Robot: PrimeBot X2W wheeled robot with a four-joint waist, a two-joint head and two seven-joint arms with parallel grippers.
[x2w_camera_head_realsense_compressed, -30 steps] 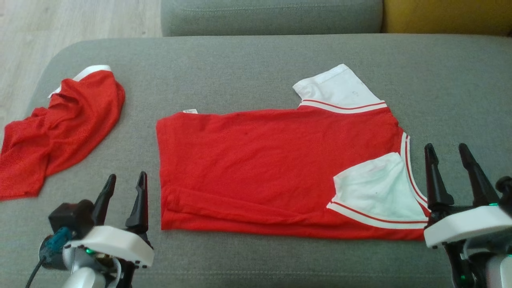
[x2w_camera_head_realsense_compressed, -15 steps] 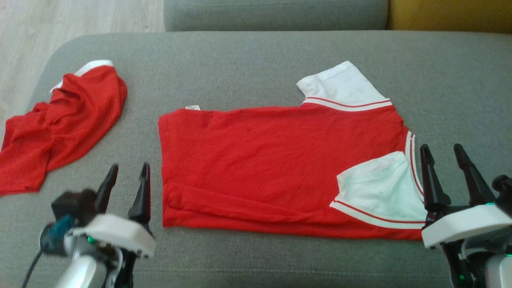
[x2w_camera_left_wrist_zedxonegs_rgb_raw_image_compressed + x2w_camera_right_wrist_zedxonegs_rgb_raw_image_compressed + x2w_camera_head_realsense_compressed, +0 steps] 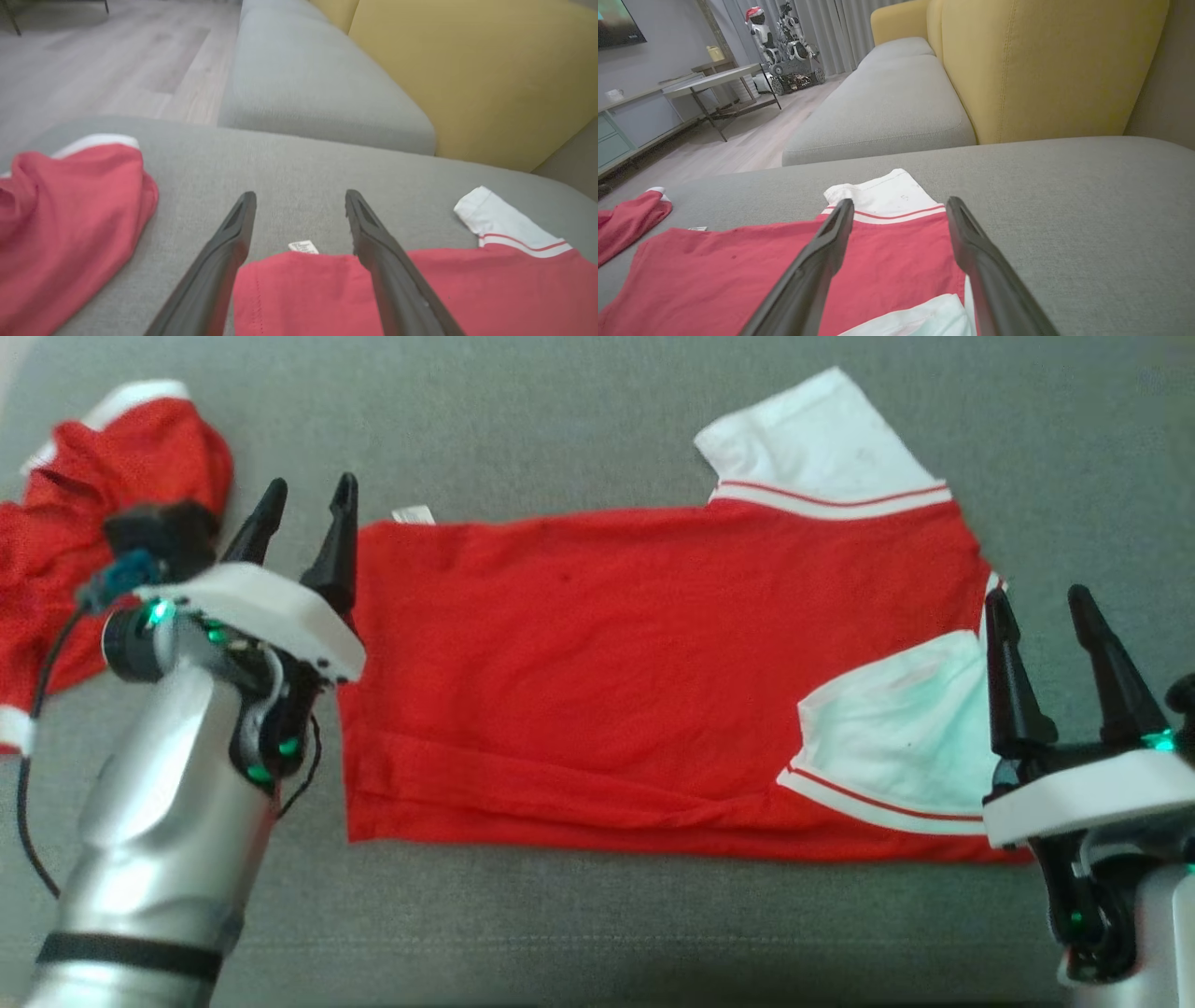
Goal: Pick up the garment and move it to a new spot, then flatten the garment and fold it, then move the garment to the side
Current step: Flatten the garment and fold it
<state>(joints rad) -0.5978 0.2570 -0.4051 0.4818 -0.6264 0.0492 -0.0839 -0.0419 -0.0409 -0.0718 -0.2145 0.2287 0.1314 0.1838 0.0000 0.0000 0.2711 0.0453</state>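
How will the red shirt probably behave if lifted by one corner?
The red shirt shows soft wrinkles, so it would probably hang limp. Its folded-in white sleeve may fall open. Lying thin and flat, it seems light.

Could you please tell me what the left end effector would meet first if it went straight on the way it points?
The left end effector would probably meet the grey fabric sofa cushion, just past the white label at the corner of the red white-sleeved shirt; depth is unclear.

Grey sofa, ylw backrest, wood flr
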